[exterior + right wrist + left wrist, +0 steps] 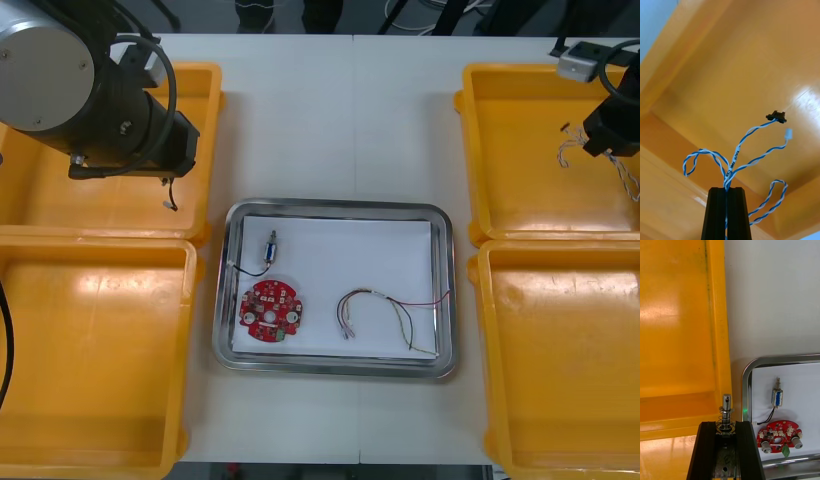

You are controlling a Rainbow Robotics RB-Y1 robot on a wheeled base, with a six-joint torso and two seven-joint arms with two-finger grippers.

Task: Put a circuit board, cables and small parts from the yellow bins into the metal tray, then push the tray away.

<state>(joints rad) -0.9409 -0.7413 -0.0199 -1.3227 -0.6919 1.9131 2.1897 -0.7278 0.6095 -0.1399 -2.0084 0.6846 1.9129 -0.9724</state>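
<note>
1. Table (330, 110): light top. Two bins on each side, tray in the middle.
2. Far-left bin (205, 75) and near-left bin (90, 350) stand end to end, rims touching. Far-right bin (520, 160) and near-right bin (560, 380) do the same on the right.
3. Left arm (110, 100): its bulky grey and black housing reaches over the far-left bin and covers much of it.
4. Tray (340, 205): shiny rim, white inside, between the left and right bins. It holds three things.
5. Circuit board (270, 310): round, red, flat in the tray's near left part.
6. Red and yellow cable (390, 305): loosely curled in the tray's right half, right of the board and apart from it.
7. Blue-banded metal part (270, 250): in the tray just beyond the board, with a thin black lead trailing left.
8. Right gripper (727, 188): over the far-right bin, toward its right side. The fingers are pinched together on the blue and white cable (734, 159). Its twisted strands fan out past the fingertips, one ending in a black plug, one in a white one.
9. Left gripper (726, 425): over the near right corner of the far-left bin, just left of the tray. The fingers clamp a spring-wound metal part (727, 405), whose tip stands up past the fingertips.
</note>
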